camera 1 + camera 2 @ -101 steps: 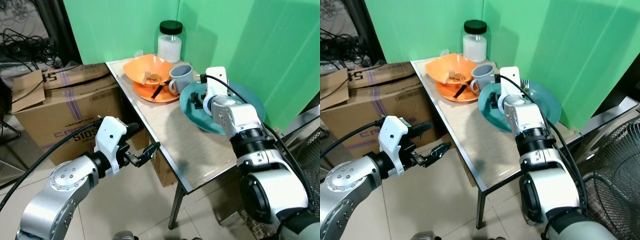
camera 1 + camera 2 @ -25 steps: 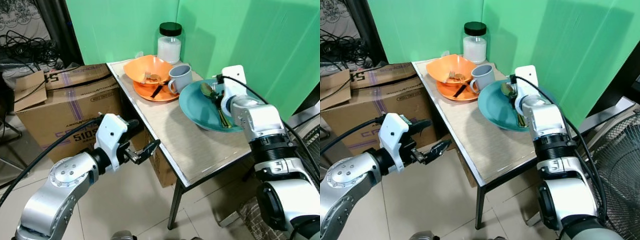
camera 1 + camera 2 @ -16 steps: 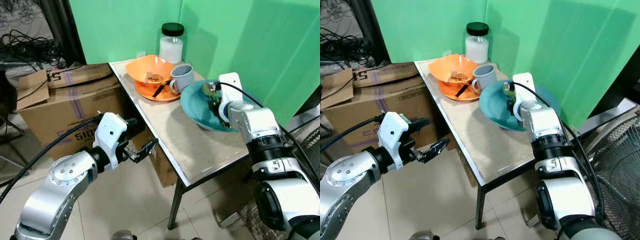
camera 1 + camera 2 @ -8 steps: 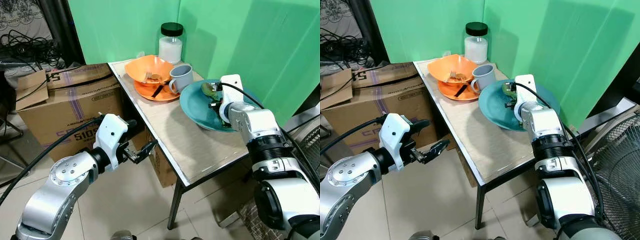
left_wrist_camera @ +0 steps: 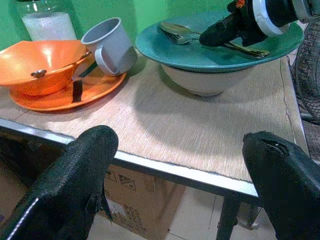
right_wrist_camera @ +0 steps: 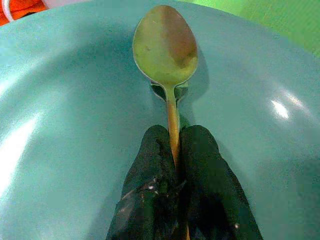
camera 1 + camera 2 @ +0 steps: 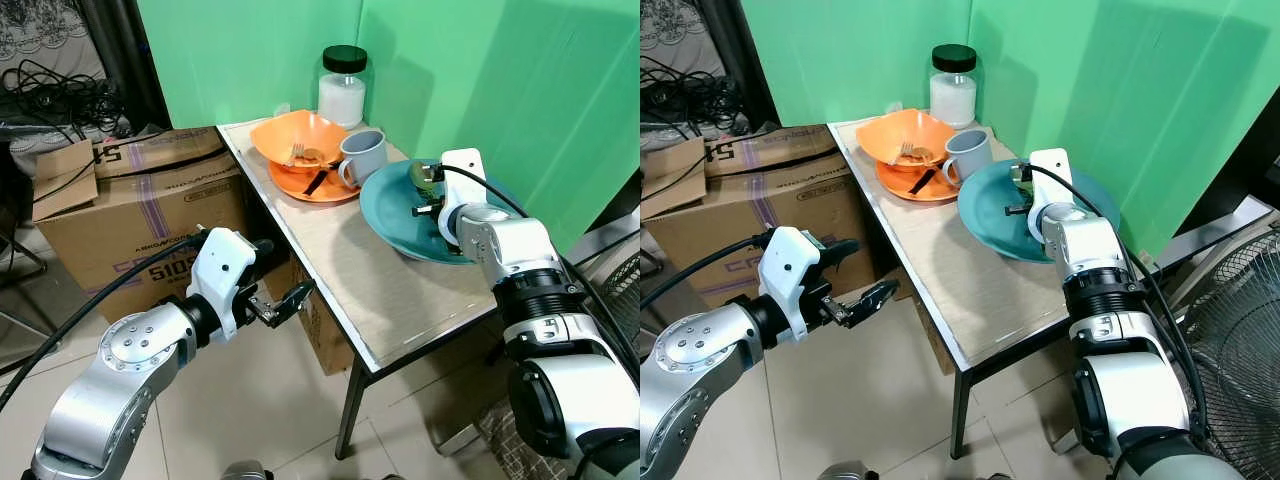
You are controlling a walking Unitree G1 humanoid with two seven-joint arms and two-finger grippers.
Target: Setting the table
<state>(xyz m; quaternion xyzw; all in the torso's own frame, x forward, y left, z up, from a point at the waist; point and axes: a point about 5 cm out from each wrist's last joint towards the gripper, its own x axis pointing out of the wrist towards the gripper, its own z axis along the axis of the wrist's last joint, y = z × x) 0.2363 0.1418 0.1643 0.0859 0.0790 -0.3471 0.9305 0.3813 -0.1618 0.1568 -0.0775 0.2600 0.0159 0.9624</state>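
Comparing with a moment ago, we find our right fingers (image 6: 175, 155) now pinching the spoon (image 6: 165, 45) over the plate (image 7: 395, 215), lift pending, left fingers (image 5: 75, 165) spread, idle.

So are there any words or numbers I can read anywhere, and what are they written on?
"S1" in big dark letters on the flap of the cardboard box beside the table; the word runs on out of sight.
"ABKO" then blurred letters, small print on that box's front.
"S1D" in large purple letters lower on that front, cut off by the left arm.
Small printed symbols on another box under the table are too blurred to read.
Jar, mug, bowls and plates: no writing seen.
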